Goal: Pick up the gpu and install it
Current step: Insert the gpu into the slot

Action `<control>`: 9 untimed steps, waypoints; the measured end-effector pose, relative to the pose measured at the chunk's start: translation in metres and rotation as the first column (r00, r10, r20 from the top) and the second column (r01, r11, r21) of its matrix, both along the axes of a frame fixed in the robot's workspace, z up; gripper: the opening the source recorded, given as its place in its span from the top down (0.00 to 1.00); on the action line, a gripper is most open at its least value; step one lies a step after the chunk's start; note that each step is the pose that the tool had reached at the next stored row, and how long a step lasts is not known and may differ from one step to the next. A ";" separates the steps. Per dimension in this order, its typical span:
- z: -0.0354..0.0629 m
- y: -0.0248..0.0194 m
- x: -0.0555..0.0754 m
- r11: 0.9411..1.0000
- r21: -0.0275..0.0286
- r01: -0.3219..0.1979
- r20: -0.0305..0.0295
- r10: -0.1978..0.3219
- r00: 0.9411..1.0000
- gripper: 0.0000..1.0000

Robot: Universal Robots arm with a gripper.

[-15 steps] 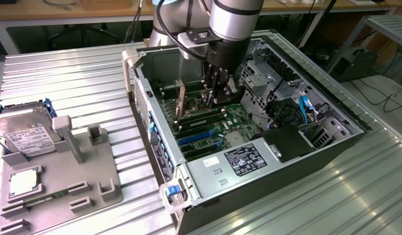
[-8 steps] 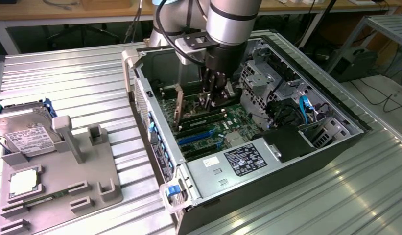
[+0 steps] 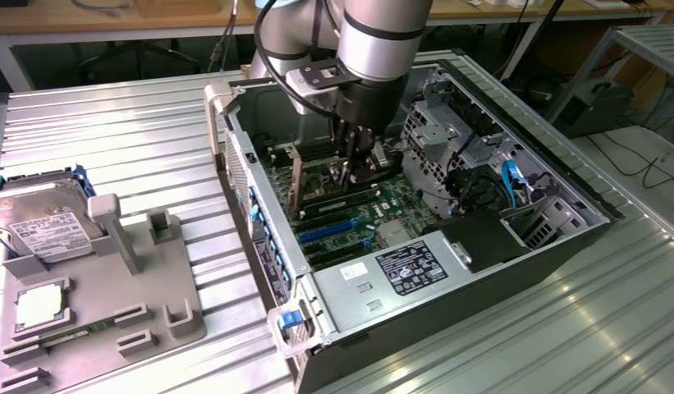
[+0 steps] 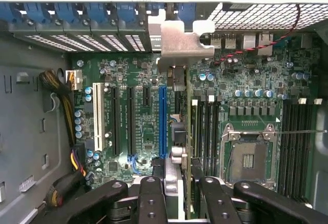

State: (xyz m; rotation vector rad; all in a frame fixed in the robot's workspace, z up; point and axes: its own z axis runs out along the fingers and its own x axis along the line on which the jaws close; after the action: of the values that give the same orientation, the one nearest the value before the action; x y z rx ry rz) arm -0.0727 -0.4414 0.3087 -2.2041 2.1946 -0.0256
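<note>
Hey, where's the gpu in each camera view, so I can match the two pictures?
Exterior view: the gpu stands on edge inside the open case, under the gripper.
Wrist view: the gpu runs edge-on from between the fingers to its silver bracket.
Shared landmark: the row of blue latches by that bracket.

Robotics lab (workshop-ish): opened PC case (image 3: 447,345) w/ arm (image 3: 381,41) on metal bench (image 3: 129,123).

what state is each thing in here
computer case, lying on its side, panel off
gpu, upright on edge, gripped inside the case
gripper, shut on gpu
cpu socket, empty
hard drive, parked in grey fixture outside case
</note>
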 end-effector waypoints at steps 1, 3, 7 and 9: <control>-0.0004 0.0000 -0.001 1.000 0.000 0.000 0.003 0.000 1.000 0.69; -0.0020 -0.0001 -0.001 1.000 0.000 0.000 0.006 0.000 1.000 0.69; -0.0070 -0.0001 -0.002 1.000 0.000 0.000 0.002 0.000 1.000 0.69; -0.0092 -0.0002 -0.002 1.000 0.000 0.000 -0.006 0.000 1.000 0.69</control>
State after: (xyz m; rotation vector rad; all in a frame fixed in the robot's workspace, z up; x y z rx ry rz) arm -0.0746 -0.4416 0.2994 -2.2069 2.1975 -0.0193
